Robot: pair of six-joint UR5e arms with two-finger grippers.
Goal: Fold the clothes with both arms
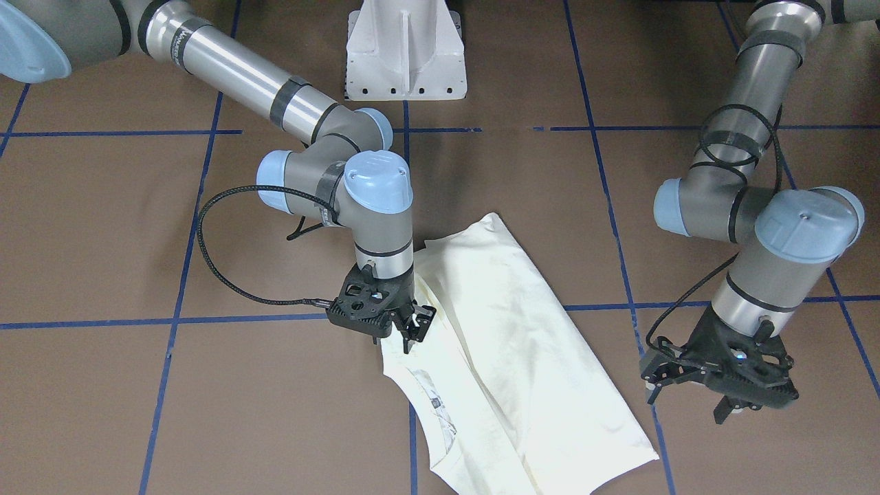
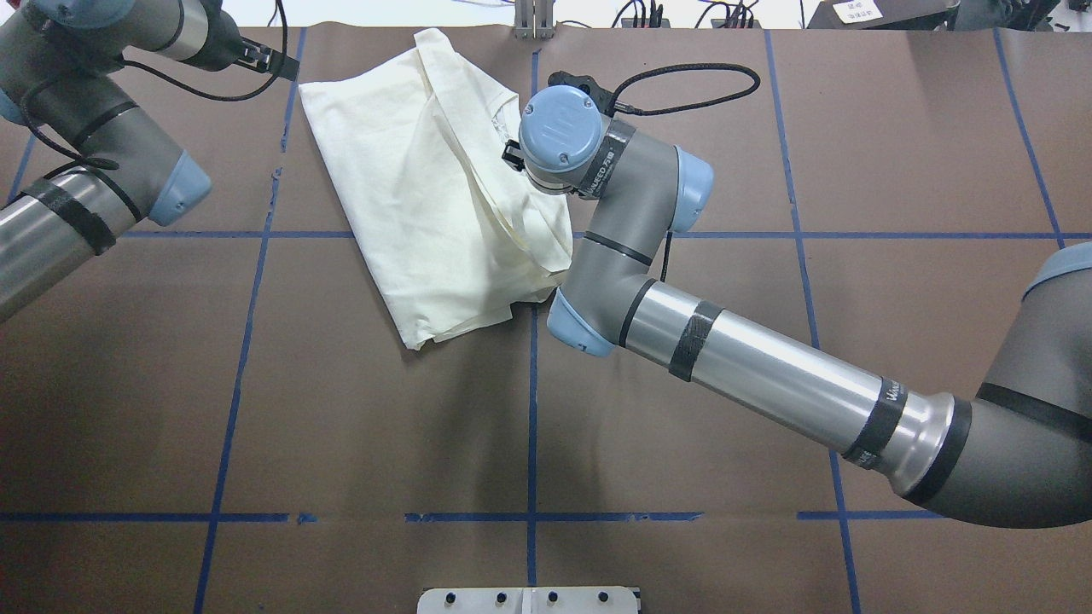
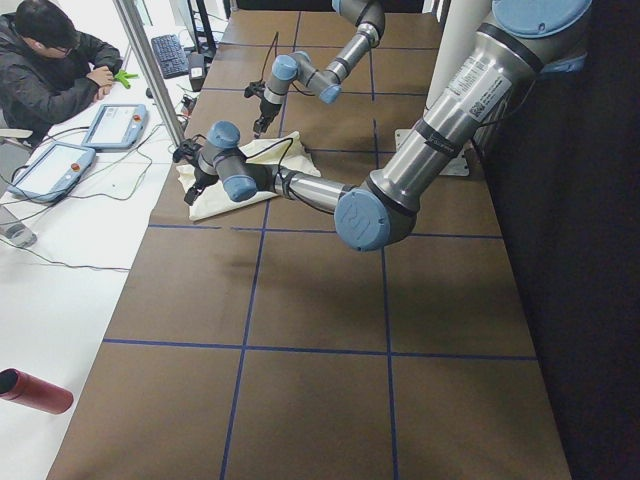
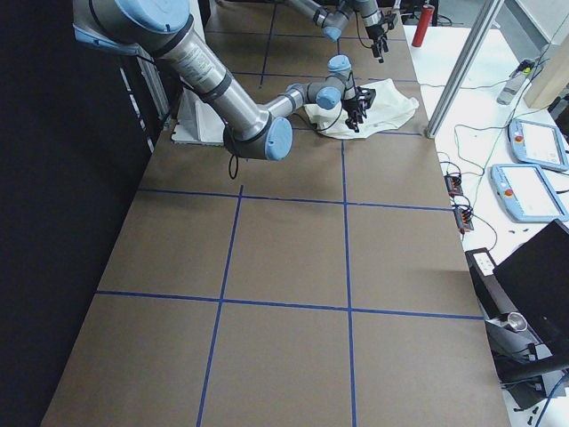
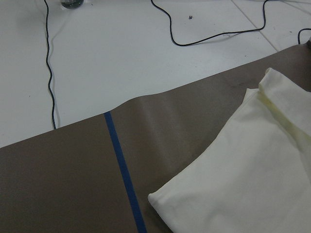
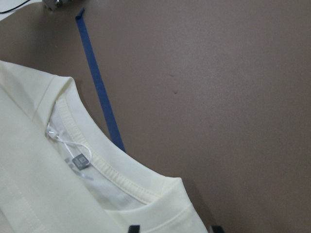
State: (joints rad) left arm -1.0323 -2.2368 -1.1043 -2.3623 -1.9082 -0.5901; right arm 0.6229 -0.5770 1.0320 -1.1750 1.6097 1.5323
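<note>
Cream T-shirt [image 1: 522,323] folded into a long strip, plain side up, lying diagonally on the brown paper-covered table [image 1: 275,412]. Sits at the far side from the robot, close to the operators' edge, across the centre line of the blue tape grid [image 1: 206,321]. Ribbed neckline [image 6: 121,170] facing up at one end, with a small grey tag on a white string [image 6: 80,161] inside the opening.

Right arm's black two-finger gripper [image 1: 407,328] pointing down at the shirt's edge just beside the neckline. In the right wrist view both fingertips [image 6: 132,228] spread apart, with the shoulder edge of the cloth between them; not pressed together. Cannot tell if touching the cloth.

Left arm's black two-finger gripper [image 1: 718,392] over bare paper on the robot's left of the shirt, apart from the cloth and near its corner. Spread wide open; fingertips outside the left wrist view.

White pedestal base [image 1: 405,48] at the robot's side of the table.
</note>
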